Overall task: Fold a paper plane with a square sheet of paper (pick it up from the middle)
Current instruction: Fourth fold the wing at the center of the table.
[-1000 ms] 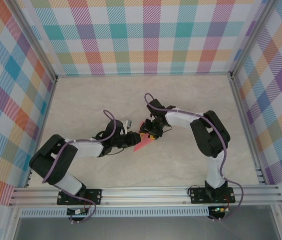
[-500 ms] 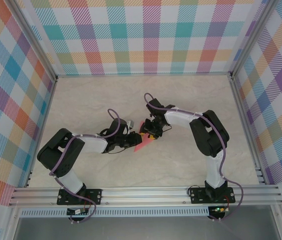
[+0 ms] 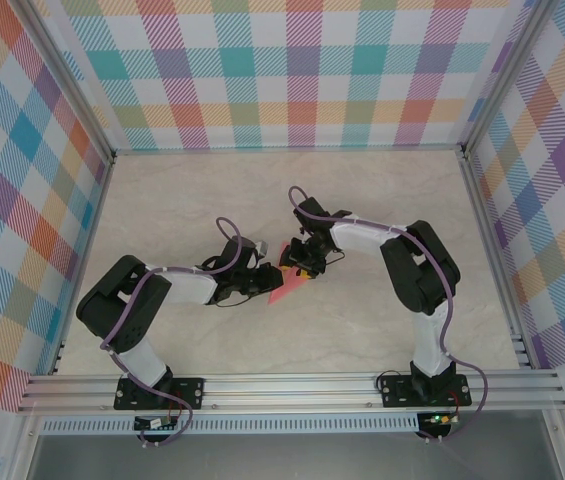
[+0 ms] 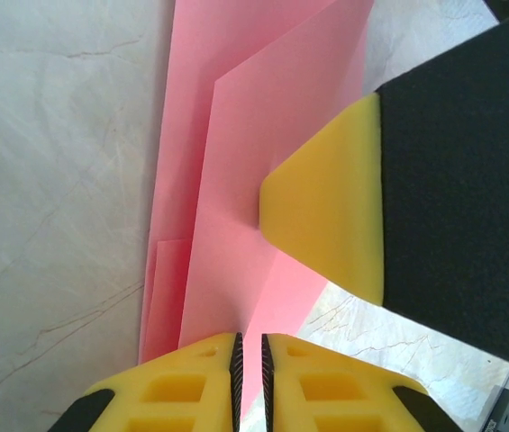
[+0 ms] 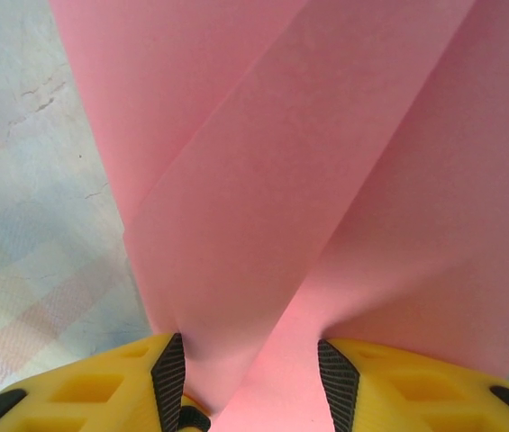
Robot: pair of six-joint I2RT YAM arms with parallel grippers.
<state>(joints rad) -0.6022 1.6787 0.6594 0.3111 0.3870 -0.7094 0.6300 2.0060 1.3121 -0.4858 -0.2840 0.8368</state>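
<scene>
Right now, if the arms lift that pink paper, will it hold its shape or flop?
Probably flops: the paper is thin and already bows between the right gripper's fingers. Its creases may stiffen it a little. Likely very light, easily dented.

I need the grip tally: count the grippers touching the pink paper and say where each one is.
2. The left gripper presses down on top of the folded paper; the right gripper straddles a raised fold, one pad pressing the paper. Contact underneath may be hidden.
</scene>
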